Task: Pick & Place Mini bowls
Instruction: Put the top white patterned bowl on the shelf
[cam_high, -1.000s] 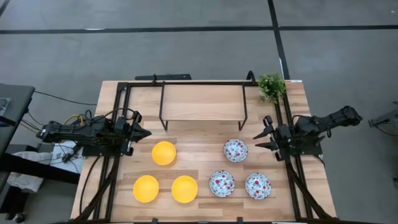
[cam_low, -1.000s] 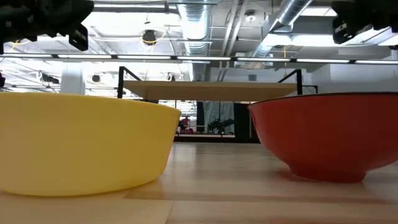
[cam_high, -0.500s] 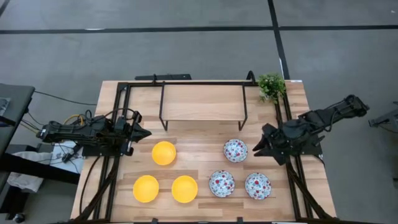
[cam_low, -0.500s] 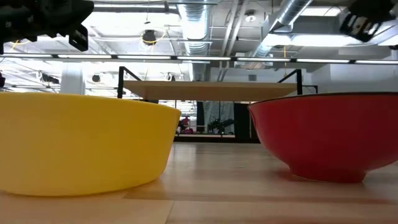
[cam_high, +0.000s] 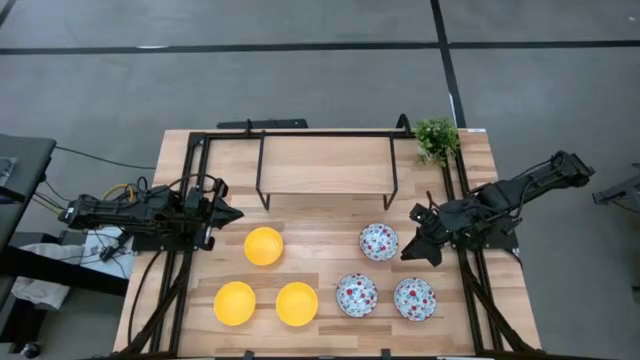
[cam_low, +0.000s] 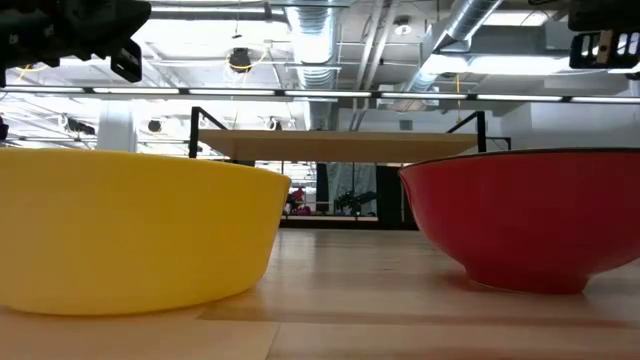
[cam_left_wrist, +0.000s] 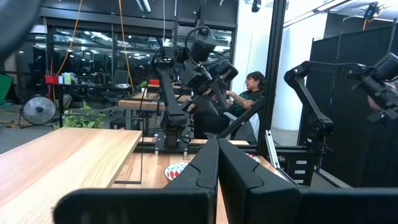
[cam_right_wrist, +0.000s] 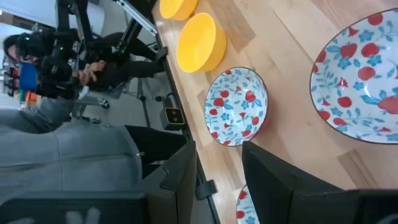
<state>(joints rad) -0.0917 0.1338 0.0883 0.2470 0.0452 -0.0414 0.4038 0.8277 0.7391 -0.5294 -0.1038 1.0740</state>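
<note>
Six mini bowls (cam_high: 263, 245) on the wooden table (cam_high: 320, 165): three yellow ones toward 7 o'clock from the middle, three red-and-white speckled ones toward 5 o'clock. Right gripper (cam_high: 412, 238) at 3 o'clock, tilted down, fingers spread apart, nothing between them, just beside the farthest speckled bowl (cam_high: 378, 241) and not touching it. Left gripper (cam_high: 233, 214) waiting at 9 o'clock, fingers pressed together, near the top yellow bowl. Small green plant (cam_high: 436, 138) at 1 o'clock by the black frame (cam_high: 325, 135).
</note>
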